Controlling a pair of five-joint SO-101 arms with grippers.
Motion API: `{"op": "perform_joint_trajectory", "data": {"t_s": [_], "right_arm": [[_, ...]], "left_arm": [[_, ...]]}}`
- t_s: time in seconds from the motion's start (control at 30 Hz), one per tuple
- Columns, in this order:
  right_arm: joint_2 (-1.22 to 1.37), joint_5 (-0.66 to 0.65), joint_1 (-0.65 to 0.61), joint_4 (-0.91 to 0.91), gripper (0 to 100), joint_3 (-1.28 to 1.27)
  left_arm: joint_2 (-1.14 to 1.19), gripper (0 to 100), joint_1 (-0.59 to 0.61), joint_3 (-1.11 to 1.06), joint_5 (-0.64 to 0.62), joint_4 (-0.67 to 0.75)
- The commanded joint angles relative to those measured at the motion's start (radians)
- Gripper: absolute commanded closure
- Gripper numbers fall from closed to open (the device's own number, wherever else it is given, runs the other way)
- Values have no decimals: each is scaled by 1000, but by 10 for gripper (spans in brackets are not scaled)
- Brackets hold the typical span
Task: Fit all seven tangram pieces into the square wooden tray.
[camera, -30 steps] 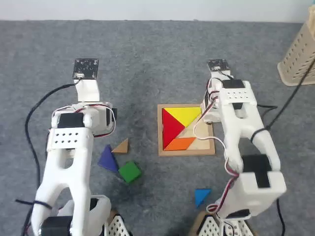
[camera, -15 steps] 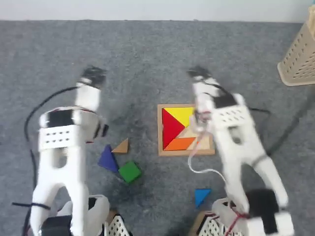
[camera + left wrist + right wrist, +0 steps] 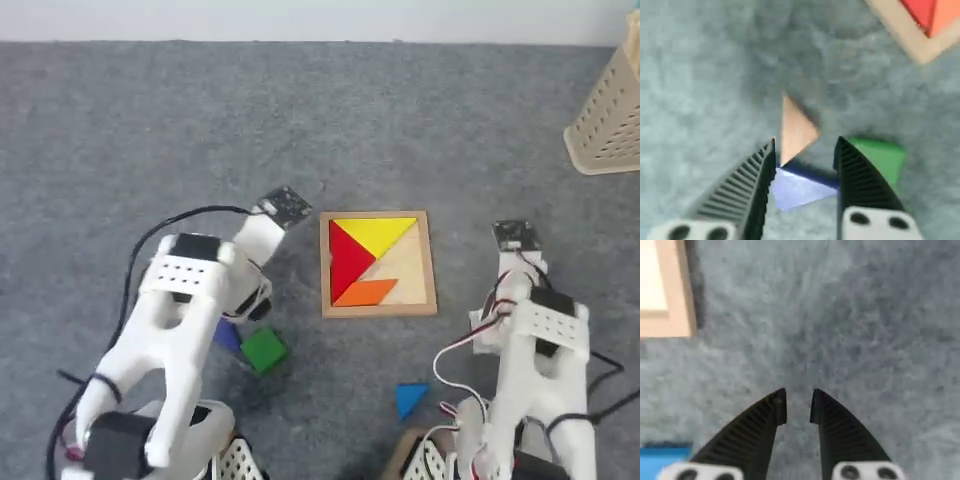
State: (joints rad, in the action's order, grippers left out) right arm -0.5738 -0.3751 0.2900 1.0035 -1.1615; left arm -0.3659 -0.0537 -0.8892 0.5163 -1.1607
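The square wooden tray (image 3: 428,262) holds a yellow triangle (image 3: 378,234), a red triangle (image 3: 347,259) and an orange piece (image 3: 364,292). My left gripper (image 3: 805,152) is open low over the carpet. A tan triangle (image 3: 796,131) lies just past its tips, and a dark blue triangle (image 3: 795,187) lies between its fingers. The green square (image 3: 880,155) sits beside one finger. In the high view the left arm (image 3: 190,290) covers the tan triangle. My right gripper (image 3: 797,402) is open by a narrow gap over bare carpet, off the tray's corner (image 3: 682,295). A light blue triangle (image 3: 408,398) lies near the right arm (image 3: 540,340).
A beige perforated container (image 3: 605,110) stands at the far right edge. Grey carpet covers the table. Cables trail from both arms near the front edge.
The left arm swung right and down over the loose pieces. The right arm drew back from over the tray to the carpet at its right.
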Motion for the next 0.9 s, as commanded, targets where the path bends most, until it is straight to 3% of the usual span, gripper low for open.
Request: {"op": "perform_joint_trajectory", "data": {"t_s": [0.0,0.37,0.57,0.87], "right_arm": [[-39,-17,18,-105,914,-57],[-45,-21,19,-122,914,-81],[-42,-21,19,-122,914,-81],[-41,-21,18,-122,914,-83]], "left_arm": [[20,819,-54,-7,9,18],[252,841,8,45,11,121],[302,844,75,93,54,123],[319,844,69,104,57,146]]}}
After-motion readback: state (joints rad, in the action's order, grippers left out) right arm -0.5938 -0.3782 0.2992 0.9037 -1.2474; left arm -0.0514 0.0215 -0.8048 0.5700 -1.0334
